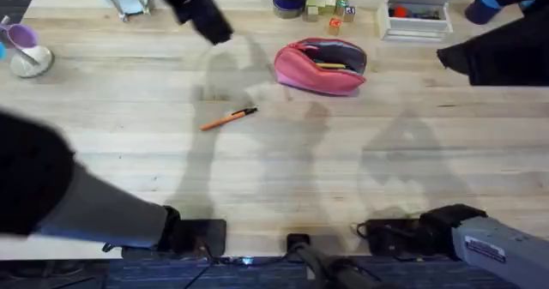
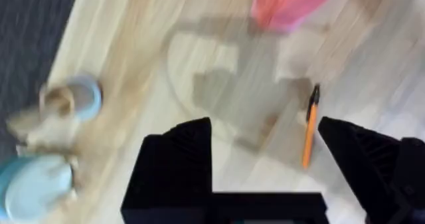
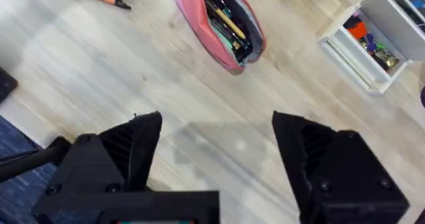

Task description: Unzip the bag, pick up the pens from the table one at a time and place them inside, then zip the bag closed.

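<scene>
Lying unzipped near the far edge of the tabletop [image 1: 129, 186], gaping open with pens showing inside: bag [image 1: 321, 65]; resting alone mid-tabletop, left of and nearer than the bag, well apart from it: orange pen [image 1: 228, 118]; leaving wide bare wood across the near half; crowding the far edge: small blocks [image 1: 330, 11], white box [image 1: 417, 13], purple cup [image 1: 24, 47]; hovering above the wood with fingers spread wide, holding nothing: left end effector [image 2: 265, 157], the pen lying nearer than its fingers; likewise spread wide and holding nothing: right end effector [image 3: 216, 151].

The pen [image 1: 229, 118] lies on the table [image 1: 283, 186], left of and nearer than the bag [image 1: 321, 66], apparently unzipped.
</scene>
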You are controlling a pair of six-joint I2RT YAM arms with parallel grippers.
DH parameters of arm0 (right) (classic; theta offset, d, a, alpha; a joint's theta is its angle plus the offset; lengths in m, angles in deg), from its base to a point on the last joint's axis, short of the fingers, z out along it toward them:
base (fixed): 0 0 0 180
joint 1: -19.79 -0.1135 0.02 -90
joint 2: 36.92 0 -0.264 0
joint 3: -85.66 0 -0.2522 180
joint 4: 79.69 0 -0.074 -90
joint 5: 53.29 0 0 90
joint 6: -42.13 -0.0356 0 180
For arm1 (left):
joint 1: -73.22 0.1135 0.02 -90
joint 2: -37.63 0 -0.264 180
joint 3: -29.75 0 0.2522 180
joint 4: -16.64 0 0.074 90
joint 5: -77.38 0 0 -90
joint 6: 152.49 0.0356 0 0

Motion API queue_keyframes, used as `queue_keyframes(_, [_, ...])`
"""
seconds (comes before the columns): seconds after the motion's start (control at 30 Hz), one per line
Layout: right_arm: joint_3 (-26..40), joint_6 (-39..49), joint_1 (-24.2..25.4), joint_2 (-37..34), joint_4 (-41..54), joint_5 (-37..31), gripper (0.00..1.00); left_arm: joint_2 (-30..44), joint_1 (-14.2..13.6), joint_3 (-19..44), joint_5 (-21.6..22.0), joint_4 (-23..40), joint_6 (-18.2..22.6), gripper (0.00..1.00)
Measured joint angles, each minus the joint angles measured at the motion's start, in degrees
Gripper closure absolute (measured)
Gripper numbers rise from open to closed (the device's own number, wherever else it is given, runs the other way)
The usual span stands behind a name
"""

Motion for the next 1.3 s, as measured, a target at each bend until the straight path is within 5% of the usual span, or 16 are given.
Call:
queue_keyframes(0.3, [0.0,0.0,0.0,0.0,0.0,-0.4,0.007,-9.8,7.7,-14.2,0.0,-1.7,3.5,0.005])
queue_keyframes(0.57, [0.0,0.4,0.0,0.0,0.0,-0.4,0.005,-12.9,8.4,-19.5,1.5,3.2,9.1,0.006])
queue_keyframes(0.73, [0.0,0.9,0.0,0.0,0.0,-0.6,0.005,-12.9,7.3,-19.8,-0.1,8.2,10.2,0.006])
queue_keyframes(1.07, [0.0,2.0,0.0,0.0,0.0,-0.8,0.006,-12.9,-0.5,-19.8,-1.5,9.9,10.7,0.004])
queue_keyframes(1.3, [0.0,2.2,0.0,0.0,0.0,-0.8,0.005,-12.9,-1.2,-19.9,-1.8,8.4,11.0,0.005])
